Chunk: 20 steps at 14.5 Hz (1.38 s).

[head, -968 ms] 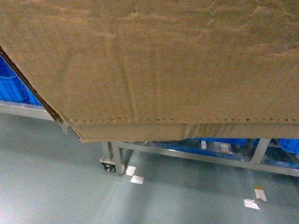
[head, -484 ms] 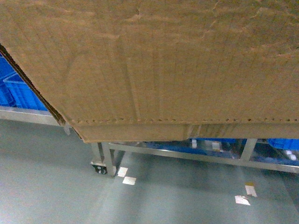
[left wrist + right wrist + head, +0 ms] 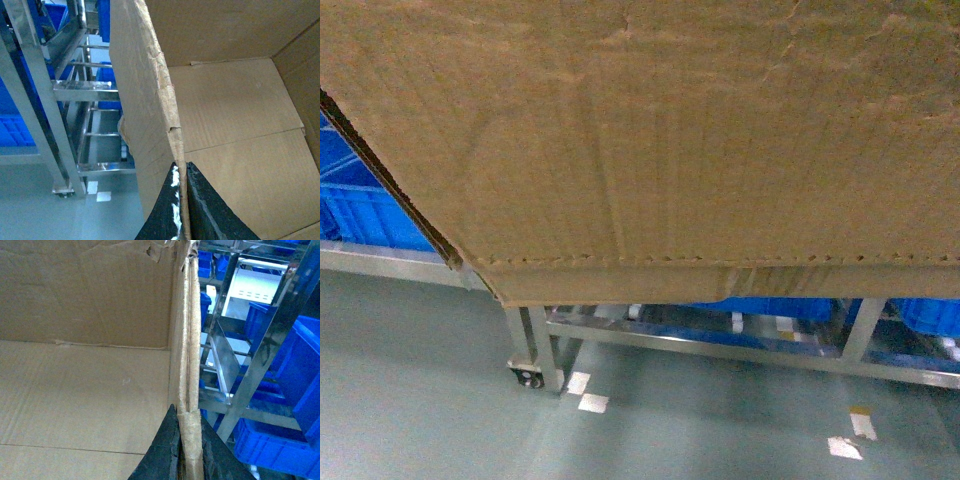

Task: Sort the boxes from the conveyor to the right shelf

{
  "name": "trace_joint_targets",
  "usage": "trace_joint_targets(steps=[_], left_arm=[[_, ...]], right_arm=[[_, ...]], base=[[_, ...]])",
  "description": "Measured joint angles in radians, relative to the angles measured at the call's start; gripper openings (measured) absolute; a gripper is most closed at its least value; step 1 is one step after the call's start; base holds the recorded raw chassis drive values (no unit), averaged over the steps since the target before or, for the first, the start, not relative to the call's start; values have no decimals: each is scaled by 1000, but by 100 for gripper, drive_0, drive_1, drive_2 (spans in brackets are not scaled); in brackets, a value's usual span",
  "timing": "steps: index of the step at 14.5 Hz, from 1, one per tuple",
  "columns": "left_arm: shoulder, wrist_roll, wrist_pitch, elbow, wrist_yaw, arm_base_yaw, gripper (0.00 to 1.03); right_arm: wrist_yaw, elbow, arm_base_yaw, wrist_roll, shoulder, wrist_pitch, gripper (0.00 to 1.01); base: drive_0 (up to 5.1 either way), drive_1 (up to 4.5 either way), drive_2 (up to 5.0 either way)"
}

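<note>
- My left gripper is clamped on the box at its left wall, one finger each side of the torn edge.
- My right gripper is likewise pinched on the right wall's edge.
- Box is lifted, fills the head view; perforation line runs near its base. No print or label readable on it.
- Shelf sits beyond and below the box, blue bins on it.
- White tape bits on the floor.

No legible text, label or number on any visible surface.
</note>
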Motion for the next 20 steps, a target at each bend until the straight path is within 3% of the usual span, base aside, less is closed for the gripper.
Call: trace_joint_targets(steps=[15,20], left_arm=[[1,0,0,0,0,0,2],[8,0,2,0,-1,-1,2]], right_arm=[[0,0,0,0,0,-1,3],[0,0,0,0,8,1,3]], base=[[3,432,-427],[0,0,0]])
